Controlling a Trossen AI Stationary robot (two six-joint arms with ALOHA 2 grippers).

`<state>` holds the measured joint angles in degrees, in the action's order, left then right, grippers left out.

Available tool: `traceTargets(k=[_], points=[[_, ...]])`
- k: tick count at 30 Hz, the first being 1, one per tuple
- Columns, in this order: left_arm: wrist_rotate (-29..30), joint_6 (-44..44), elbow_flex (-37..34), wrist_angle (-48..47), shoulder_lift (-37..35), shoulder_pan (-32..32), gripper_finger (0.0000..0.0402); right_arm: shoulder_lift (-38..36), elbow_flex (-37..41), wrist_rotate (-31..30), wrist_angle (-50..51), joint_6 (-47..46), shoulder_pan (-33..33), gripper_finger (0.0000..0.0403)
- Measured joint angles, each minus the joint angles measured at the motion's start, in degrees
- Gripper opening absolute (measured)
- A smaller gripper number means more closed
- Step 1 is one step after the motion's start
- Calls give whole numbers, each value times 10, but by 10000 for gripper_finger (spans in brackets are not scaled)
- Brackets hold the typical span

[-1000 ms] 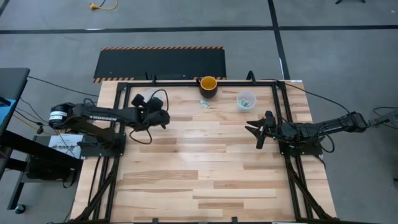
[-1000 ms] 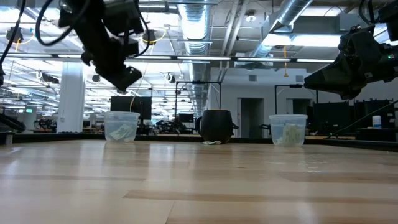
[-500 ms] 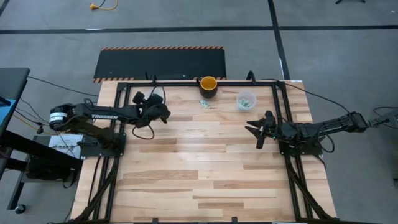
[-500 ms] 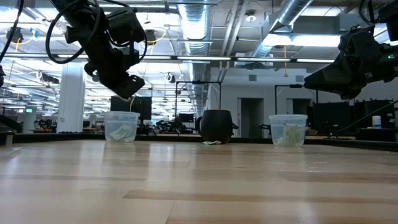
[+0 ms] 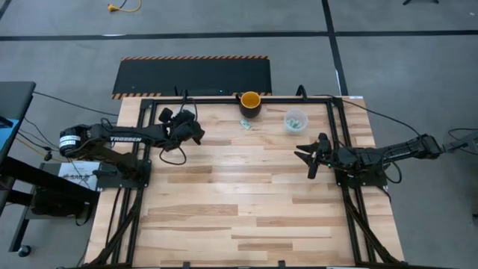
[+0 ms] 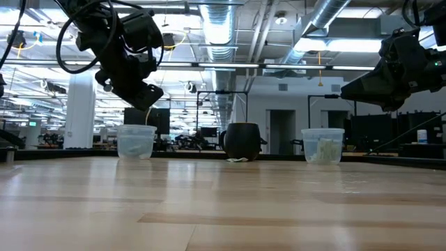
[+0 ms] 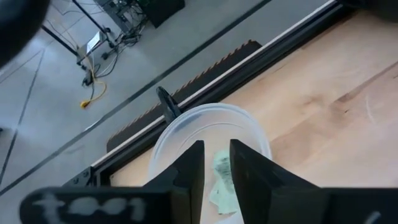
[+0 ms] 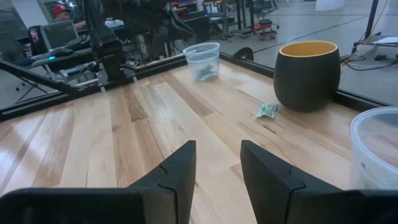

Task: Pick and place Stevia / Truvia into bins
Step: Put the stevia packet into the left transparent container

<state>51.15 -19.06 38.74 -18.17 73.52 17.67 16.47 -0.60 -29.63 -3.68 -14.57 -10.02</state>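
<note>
left tool had moved over the left bin and parted slightly, a sachet lying released inside, one delivery likely done; right tool waited parted above the tabletop.

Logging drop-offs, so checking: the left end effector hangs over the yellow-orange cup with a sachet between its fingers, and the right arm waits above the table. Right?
Not quite. The left end effector hangs over a clear plastic cup, not the yellow-orange cup; the left wrist view shows this. No sachet is held between its fingers, and the right end effector waits above the table.
</note>
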Motion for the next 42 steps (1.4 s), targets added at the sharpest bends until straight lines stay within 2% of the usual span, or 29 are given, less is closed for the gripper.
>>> traceTargets(k=[6, 9, 14, 17, 20, 23, 26, 36, 42], points=[[-34, -5, 0, 42, 0, -9, 71, 0, 0, 0, 0, 0, 0, 121], [-110, 39, 0, 120, 0, -28, 71, 0, 0, 0, 0, 0, 0, 121], [-298, 98, 0, 313, 15, -56, 71, 0, 0, 0, 0, 0, 0, 121], [-344, 67, 0, 441, 55, -62, 71, 0, 0, 0, 0, 0, 0, 121], [-340, 33, 1, 518, 119, -56, 71, 0, 0, -1, 0, 0, 0, 121], [-318, 17, 14, 545, 194, -47, 71, 0, 0, 0, 0, 0, 0, 121], [-329, 27, 41, 588, 259, -38, 71, 0, 0, 0, 0, 0, 0, 121], [-319, 49, 135, 571, 365, -29, 71, 0, 0, -1, 0, 0, 0, 121], [-245, 51, 182, 519, 402, -37, 71, 0, 0, -1, 0, 0, 0, 121]])
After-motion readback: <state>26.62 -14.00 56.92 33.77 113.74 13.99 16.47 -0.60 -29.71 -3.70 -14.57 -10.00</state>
